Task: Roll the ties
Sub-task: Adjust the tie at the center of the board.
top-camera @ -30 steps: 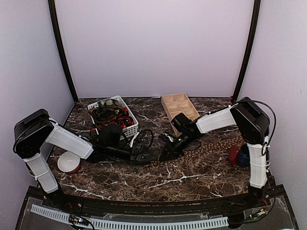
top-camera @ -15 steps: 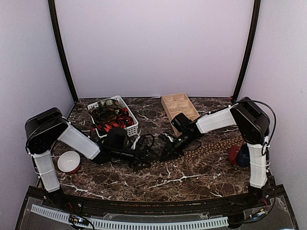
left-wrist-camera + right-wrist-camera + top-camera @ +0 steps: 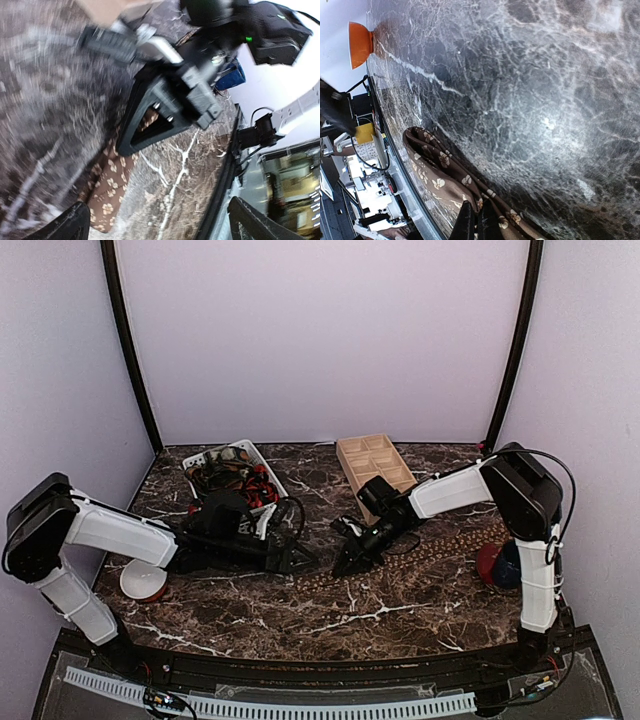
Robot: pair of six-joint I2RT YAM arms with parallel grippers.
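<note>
Since the earlier view, the left arm's elbow had swung further from the wooden tray (image 3: 345, 462). Before the tray, the left gripper (image 3: 297, 560) gaped wide beside the right gripper (image 3: 350, 558), which pinched the brown tie (image 3: 450, 537). Crowded claws might collide, knocking fabric loose.

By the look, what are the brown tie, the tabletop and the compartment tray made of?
brown tie: soft matte fabric, likely woven; it folds and drapes, with small tan motifs on it.
tabletop: dark marble look with white veins and a glossy glare; stone or laminate, can't tell.
compartment tray: pale wood, seemingly unfinished, with thin dividers.
</note>
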